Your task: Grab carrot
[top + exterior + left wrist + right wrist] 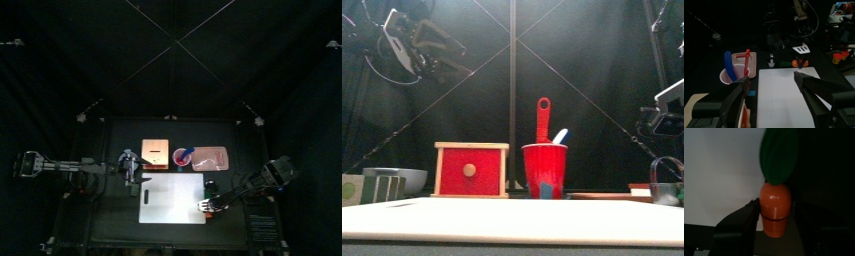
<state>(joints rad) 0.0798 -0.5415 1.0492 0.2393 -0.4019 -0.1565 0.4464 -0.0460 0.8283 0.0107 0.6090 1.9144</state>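
Observation:
The carrot (775, 217) is a stubby orange piece with a dark green leaf (781, 153). It lies at the right edge of the white sheet (171, 196). My right gripper (776, 203) stands open, with one jaw on each side of the carrot's body. In the top view this gripper (211, 204) sits low at the sheet's right side and covers the carrot. My left gripper (771, 80) is open and empty. It hovers over the table's left part (130, 170), facing across the sheet.
A red cup (545, 171) holding a red utensil stands at the back, beside a wood-framed red box (472, 170). A metal bowl (396, 180) sits at the left. A pinkish tray (211, 158) lies behind the sheet.

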